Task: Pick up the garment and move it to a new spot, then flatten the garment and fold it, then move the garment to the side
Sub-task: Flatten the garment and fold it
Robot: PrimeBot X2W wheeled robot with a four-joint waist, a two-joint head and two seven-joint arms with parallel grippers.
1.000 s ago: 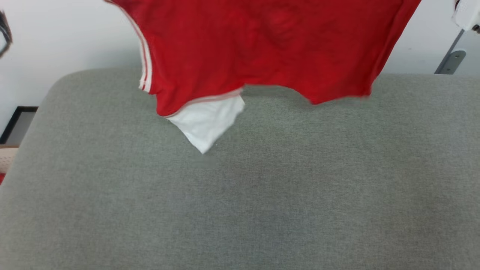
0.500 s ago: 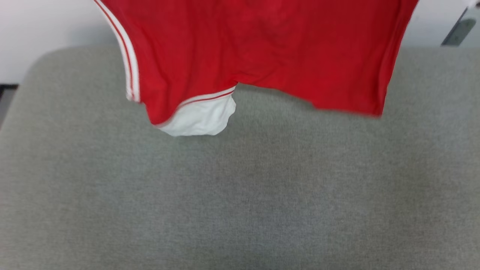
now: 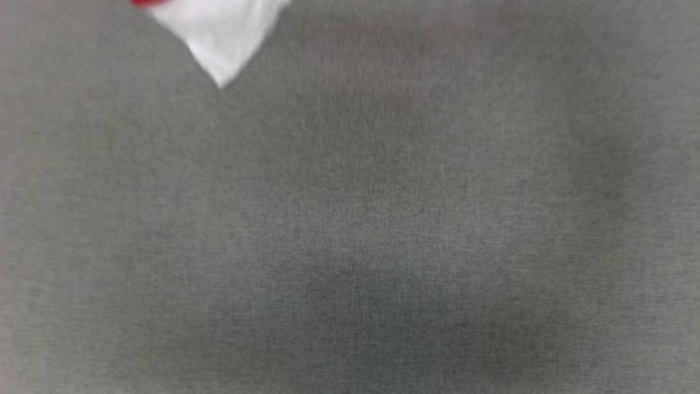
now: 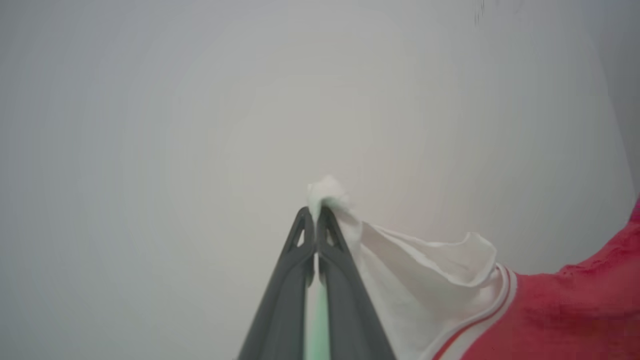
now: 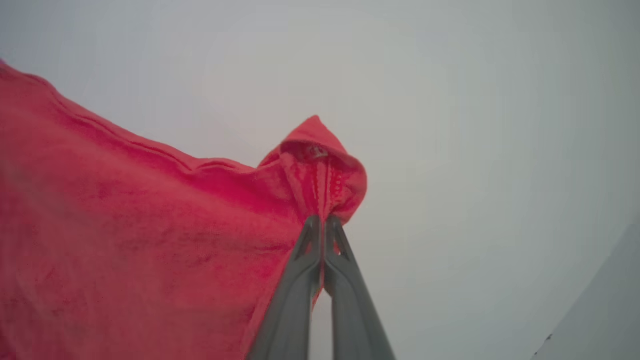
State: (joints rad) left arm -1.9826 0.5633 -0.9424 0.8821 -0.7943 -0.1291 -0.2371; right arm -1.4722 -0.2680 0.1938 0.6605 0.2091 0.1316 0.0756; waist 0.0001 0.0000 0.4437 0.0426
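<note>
The garment (image 5: 125, 240) is a red shirt with white sleeves, held up in the air against a pale wall. My left gripper (image 4: 316, 212) is shut on a bunched tip of the white sleeve (image 4: 415, 280), whose red-and-white striped trim runs off to the right. My right gripper (image 5: 322, 220) is shut on a folded red edge of the shirt, and the red cloth spreads away to the left. In the head view a white sleeve corner (image 3: 219, 33) with a sliver of red hangs at the top left, above the grey surface (image 3: 383, 230).
The grey fabric-covered surface spans the blurred head view. A plain pale wall (image 4: 175, 125) stands behind both grippers in the wrist views.
The head view has swung downward, so the shirt's red body and the wall have left its top. The sleeve corner hangs pointed again after looking bunched half a second ago.
</note>
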